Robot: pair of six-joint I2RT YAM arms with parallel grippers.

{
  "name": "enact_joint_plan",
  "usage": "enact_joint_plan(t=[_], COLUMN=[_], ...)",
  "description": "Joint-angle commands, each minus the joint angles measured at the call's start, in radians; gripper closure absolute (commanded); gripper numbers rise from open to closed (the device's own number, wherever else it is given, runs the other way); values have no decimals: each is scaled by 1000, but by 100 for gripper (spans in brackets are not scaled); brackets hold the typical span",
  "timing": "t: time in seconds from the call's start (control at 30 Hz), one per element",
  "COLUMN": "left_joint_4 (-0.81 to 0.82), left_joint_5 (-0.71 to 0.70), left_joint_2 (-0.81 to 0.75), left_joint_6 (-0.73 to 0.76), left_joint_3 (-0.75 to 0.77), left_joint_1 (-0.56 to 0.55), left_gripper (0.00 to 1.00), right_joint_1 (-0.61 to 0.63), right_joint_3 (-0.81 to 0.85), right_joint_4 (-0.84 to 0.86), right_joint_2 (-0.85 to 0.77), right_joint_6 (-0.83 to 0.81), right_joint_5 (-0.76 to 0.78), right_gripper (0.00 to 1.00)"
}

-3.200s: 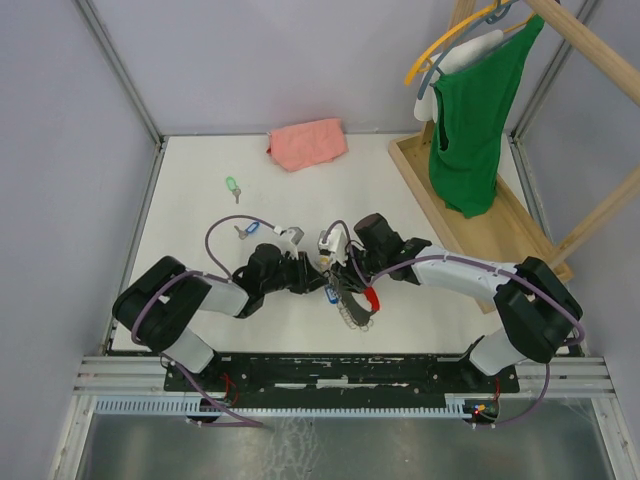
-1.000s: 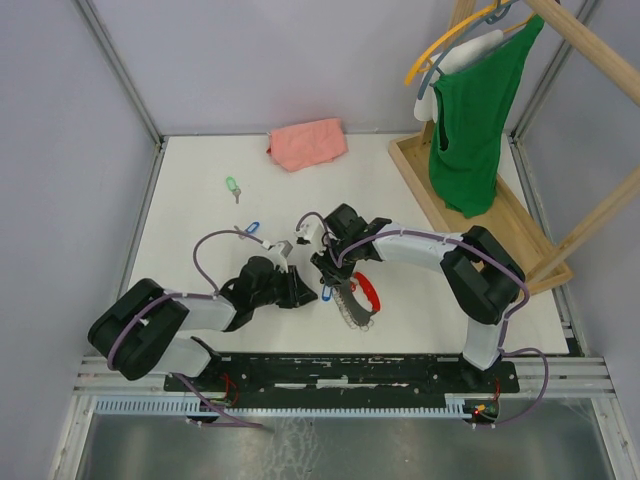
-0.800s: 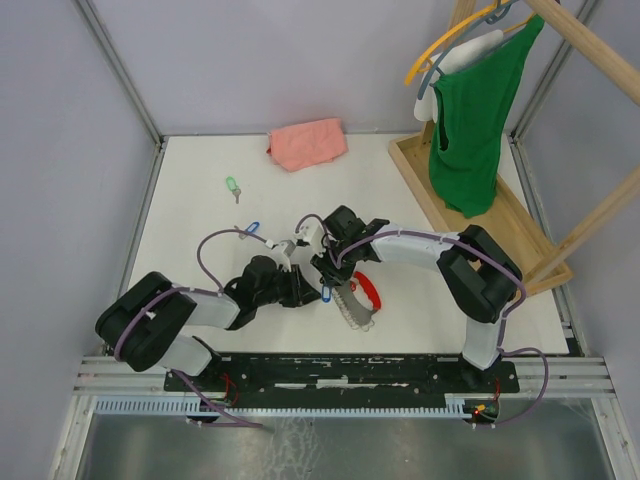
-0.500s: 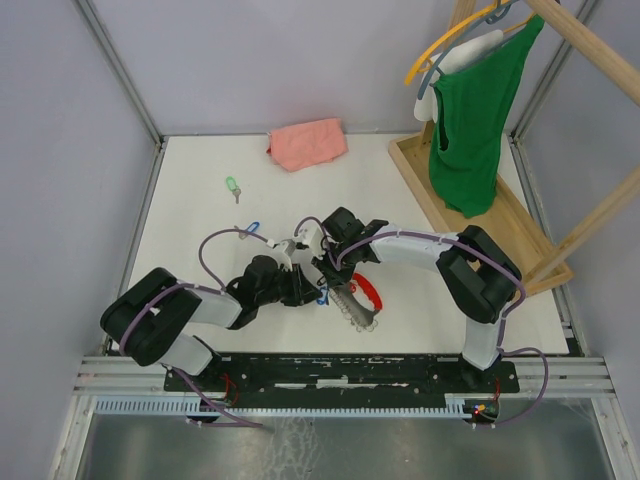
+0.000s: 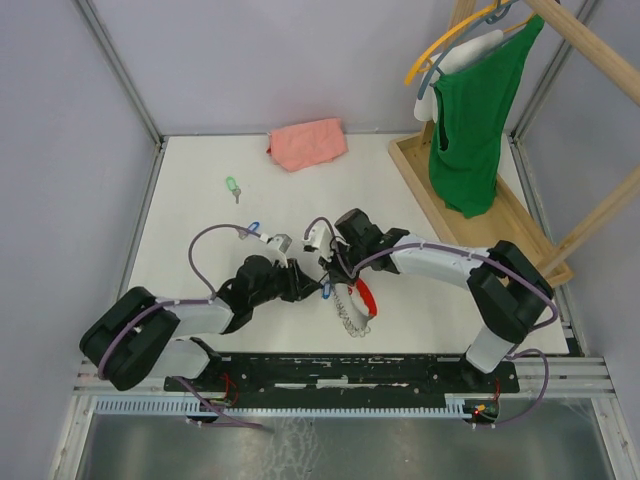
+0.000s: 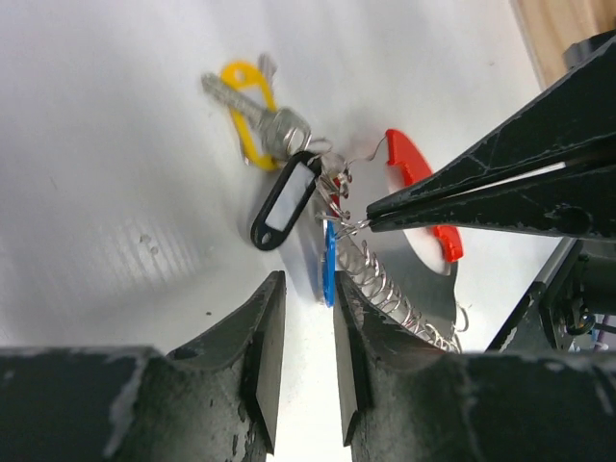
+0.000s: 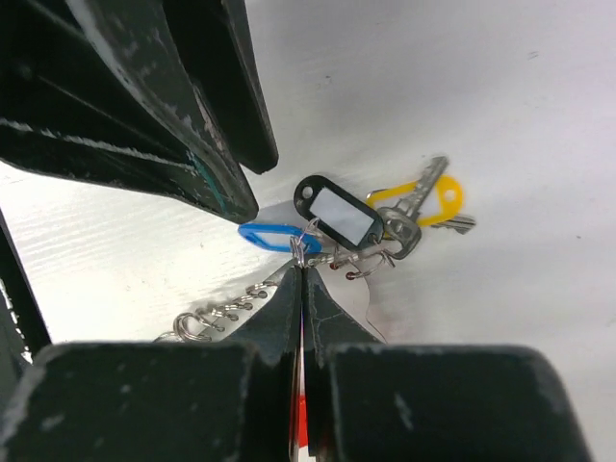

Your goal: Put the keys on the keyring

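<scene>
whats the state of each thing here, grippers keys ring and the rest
right gripper, shut on the keyring
left gripper, slightly open, empty
green key, lying loose, off the keyring
blue key, lying loose, off the keyring
green shirt, hanging

Two loose keys lie on the tabletop point(image 5: 190, 200): one green key point(image 5: 232, 186) and one blue key point(image 5: 253, 227). The bunch point(image 5: 348, 298) carries four tags (yellow tag point(image 6: 245, 135), black tag point(image 6: 286, 199), blue tag point(image 6: 328, 260), red tag point(image 6: 414, 173)) and one spring point(image 6: 385, 289). There is one pink cloth point(image 5: 307, 143) and one green garment point(image 5: 468, 120) on one rack point(image 5: 470, 230).
</scene>
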Motion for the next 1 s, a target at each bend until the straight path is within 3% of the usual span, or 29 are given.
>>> enact_joint_plan(t=[0.0, 0.47, 0.7, 0.97], left_joint_4=[63, 575, 553, 346], left_joint_5=[-28, 223, 328, 389], left_joint_2=[-99, -9, -18, -83], left_joint_6=[136, 557, 873, 1139], left_joint_3=[-18, -90, -81, -18], left_joint_1=[-2, -11, -11, -12], left_gripper=[64, 56, 52, 51], right_joint_1=[5, 0, -4, -5], right_joint_3=[-73, -338, -423, -450], right_joint_4=[170, 486, 582, 585], right_joint_2=[-113, -362, -460, -508], right_joint_6=[-61, -246, -311, -333], right_joint_5=[24, 31, 3, -30], right_gripper=[99, 100, 100, 99])
